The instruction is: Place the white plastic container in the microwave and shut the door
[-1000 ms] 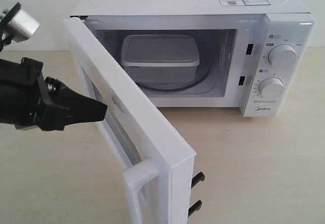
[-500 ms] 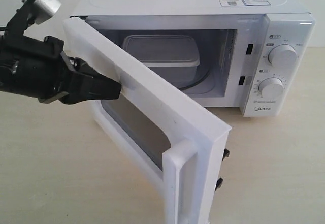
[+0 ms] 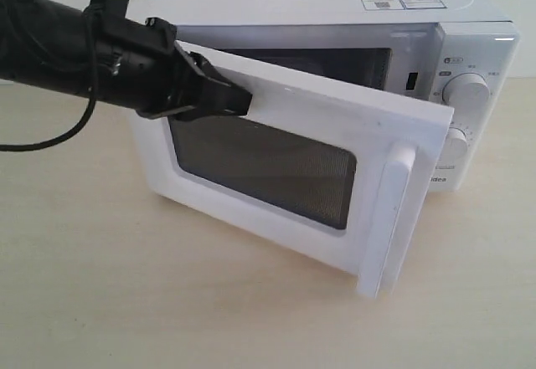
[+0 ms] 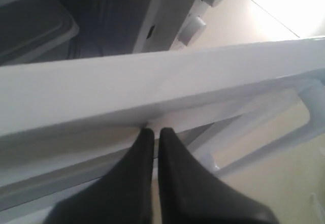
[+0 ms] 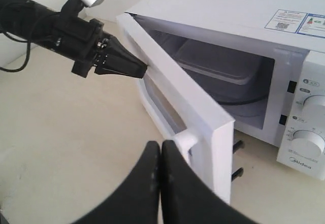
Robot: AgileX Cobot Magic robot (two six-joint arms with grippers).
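The white microwave (image 3: pixel 335 1) stands at the back of the table with its door (image 3: pixel 335 105) swung partway closed. My left gripper (image 3: pixel 241 101) is shut, its tips pressed against the door's outer frame above the dark mesh window (image 3: pixel 260 164). In the left wrist view the shut fingertips (image 4: pixel 165 135) touch the door's white edge (image 4: pixel 152 82), and a corner of the white plastic container (image 4: pixel 30 31) shows inside. The exterior view hides the container behind the door. The right wrist view shows the container (image 5: pixel 223 66) on the turntable. My right gripper (image 5: pixel 160 145) is shut and empty, hanging in front of the door.
The door's white bar handle (image 3: pixel 394 218) juts toward the front. Two round dials (image 3: pixel 466 91) sit on the right panel. Black latch hooks (image 5: pixel 237 145) stick out of the door's free edge. A black cable (image 3: pixel 50 139) trails off the left arm above the beige tabletop (image 3: pixel 126 285).
My left gripper has moved up and right, pushing the door from wide open to partway closed. The door now covers the container in the exterior view.
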